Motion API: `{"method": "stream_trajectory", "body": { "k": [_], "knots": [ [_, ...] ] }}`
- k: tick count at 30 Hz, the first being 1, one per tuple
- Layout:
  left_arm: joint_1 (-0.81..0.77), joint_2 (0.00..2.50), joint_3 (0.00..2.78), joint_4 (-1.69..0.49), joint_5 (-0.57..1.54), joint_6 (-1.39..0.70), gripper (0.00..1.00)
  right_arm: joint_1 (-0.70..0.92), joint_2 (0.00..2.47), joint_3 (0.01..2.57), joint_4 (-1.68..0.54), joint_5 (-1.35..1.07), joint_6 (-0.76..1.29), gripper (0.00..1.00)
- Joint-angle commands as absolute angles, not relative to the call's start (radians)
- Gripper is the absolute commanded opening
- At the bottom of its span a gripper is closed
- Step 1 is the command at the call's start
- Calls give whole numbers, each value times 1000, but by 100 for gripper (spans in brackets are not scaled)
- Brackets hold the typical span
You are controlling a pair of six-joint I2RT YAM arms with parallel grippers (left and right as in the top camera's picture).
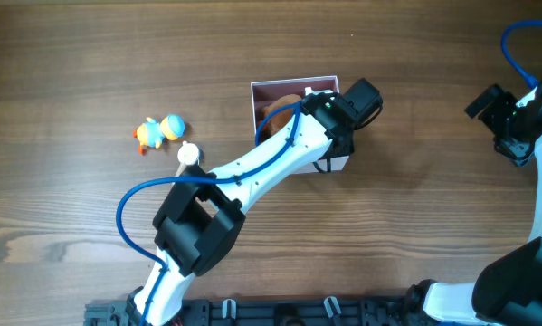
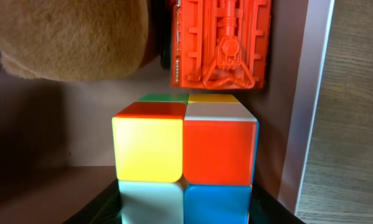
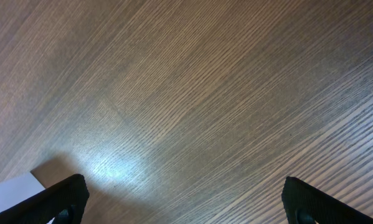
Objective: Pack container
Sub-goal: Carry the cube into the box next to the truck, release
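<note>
Low inside the container (image 1: pixel 289 83) at mid-desk, the left claw (image 2: pixel 186 213) seems clamped on a two-by-two puzzle cube (image 2: pixel 185 155), just short of a brown plush (image 2: pixel 68 37) and an orange plastic part (image 2: pixel 220 43). Placing step, I judge: next, let go and lift clear. Left of the box, an orange-and-blue toy (image 1: pixel 159 131) and a white piece (image 1: pixel 189 154) lie out. Far right, the right claw (image 3: pixel 183 196) hangs spread over the wood-grain desk (image 1: pixel 71 72).

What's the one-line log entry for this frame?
left gripper: holds multicoloured two-by-two puzzle cube inside white cardboard container | right gripper: open, over wooden table
</note>
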State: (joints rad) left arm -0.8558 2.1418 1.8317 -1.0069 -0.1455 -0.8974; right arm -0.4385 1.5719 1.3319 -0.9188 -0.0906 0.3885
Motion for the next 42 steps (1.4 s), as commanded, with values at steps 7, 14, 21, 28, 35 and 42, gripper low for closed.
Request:
{"method": "stream_trajectory", "body": {
  "k": [7,14,21,28,35,42],
  "knots": [
    [-885,2144,1832,-982,-159,-890,36,-441,1582,1329,-916,-106,393,100],
    [-886,2144,1832,-979,-159,-880,55,-441,1582,1329,-916,-106,393,100],
    [-886,2144,1832,-979,-159,-871,76,-441,1582,1329,-916,-106,393,100],
    [-885,2096,1842,-996,-147,-816,60,-441,1582,1329,-916,-106,393,99],
    [-830,1887,1874,-1206,-324,-706,79,-441,1582,1329,-916,-106,394,100],
    [-620,1802,1871,-1418,-439,-406,90,-441,1582,1329,-916,-106,393,100]
  ]
}}
